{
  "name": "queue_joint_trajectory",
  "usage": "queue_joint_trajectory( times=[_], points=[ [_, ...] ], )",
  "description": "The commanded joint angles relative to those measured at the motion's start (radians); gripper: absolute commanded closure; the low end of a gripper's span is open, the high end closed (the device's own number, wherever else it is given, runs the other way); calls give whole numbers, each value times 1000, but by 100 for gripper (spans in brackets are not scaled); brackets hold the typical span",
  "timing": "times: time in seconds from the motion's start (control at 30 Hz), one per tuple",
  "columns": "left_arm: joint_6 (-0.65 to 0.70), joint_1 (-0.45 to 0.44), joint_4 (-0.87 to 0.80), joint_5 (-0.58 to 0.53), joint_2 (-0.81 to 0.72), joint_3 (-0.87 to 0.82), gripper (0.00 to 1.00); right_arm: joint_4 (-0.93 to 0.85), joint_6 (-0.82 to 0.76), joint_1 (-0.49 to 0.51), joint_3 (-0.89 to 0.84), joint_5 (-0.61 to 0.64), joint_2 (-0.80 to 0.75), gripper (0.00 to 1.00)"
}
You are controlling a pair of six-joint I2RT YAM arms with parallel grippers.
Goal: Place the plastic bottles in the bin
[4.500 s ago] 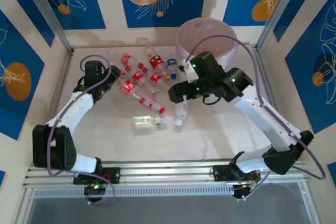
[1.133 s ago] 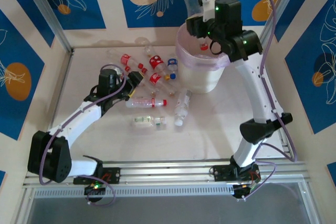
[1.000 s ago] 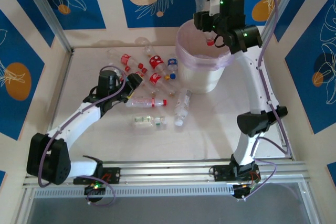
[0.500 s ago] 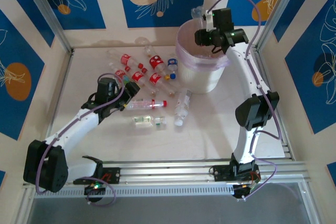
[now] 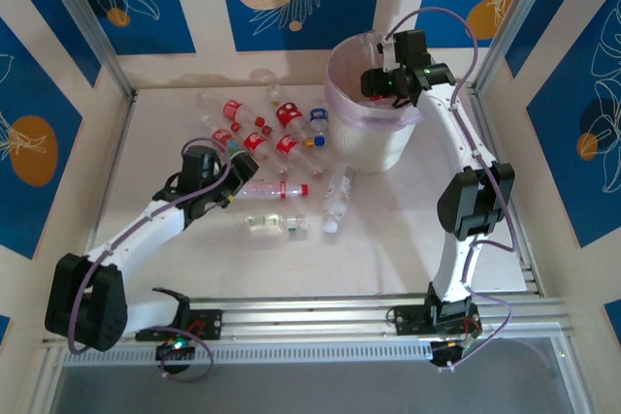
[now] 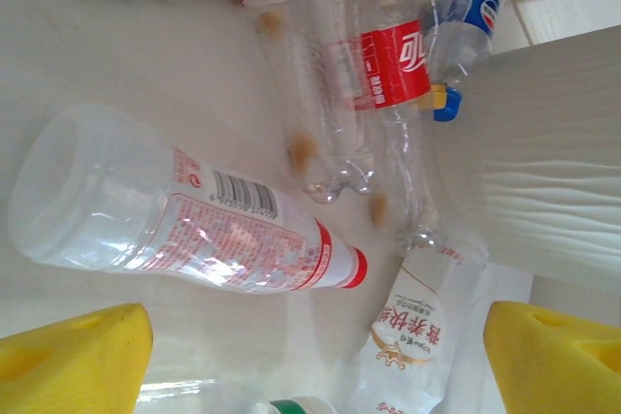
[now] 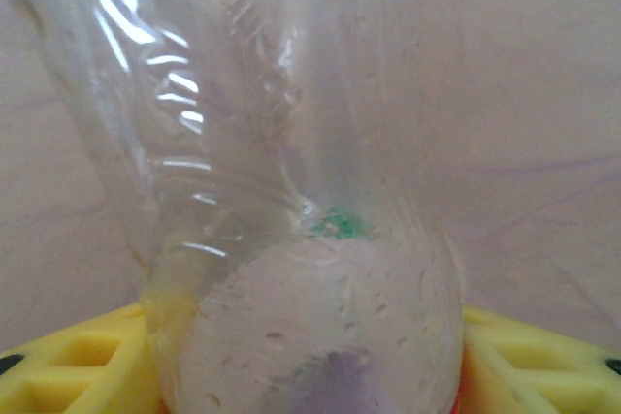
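Note:
My right gripper [image 5: 381, 81] hangs in the mouth of the white bin [image 5: 374, 147] and is opening to let go of a clear plastic bottle [image 7: 291, 191]. In the right wrist view the gripper [image 7: 310, 366] has the bottle's body between yellow fingers [image 7: 68, 361], with the pinkish bag behind. My left gripper [image 5: 229, 187] is open and low over the table, its gap [image 6: 315, 366] facing a red-capped, red-labelled bottle [image 6: 184, 220]. That bottle [image 5: 273, 190] lies on its side. More red-labelled bottles [image 5: 257, 133] and a blue-labelled one [image 5: 317, 124] lie beyond it.
A green-labelled bottle [image 5: 275, 224] and a white-capped, white-labelled bottle [image 5: 336, 199] lie towards the table's middle. A plain clear bottle [image 5: 267, 81] sits near the back wall. The bin wall [image 6: 543, 162] stands close on the right of the left gripper's bottles.
My right arm carried the clear bottle up from the table and has lowered it into the bin's mouth. My left gripper moved towards the near right.

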Motion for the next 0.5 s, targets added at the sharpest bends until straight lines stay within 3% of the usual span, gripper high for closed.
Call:
queue_joint_trajectory(
  times=[0.0, 0.17, 0.47],
  points=[
    [24, 0, -6, -24, 13, -20, 11, 18, 8, -6, -15, -31, 29, 33],
    [23, 1, -2, -28, 24, -25, 11, 14, 5, -8, -9, -38, 34, 21],
    [25, 2, -6, -38, 34, -26, 10, -25, -17, -8, 71, -29, 32, 15]
  ],
)
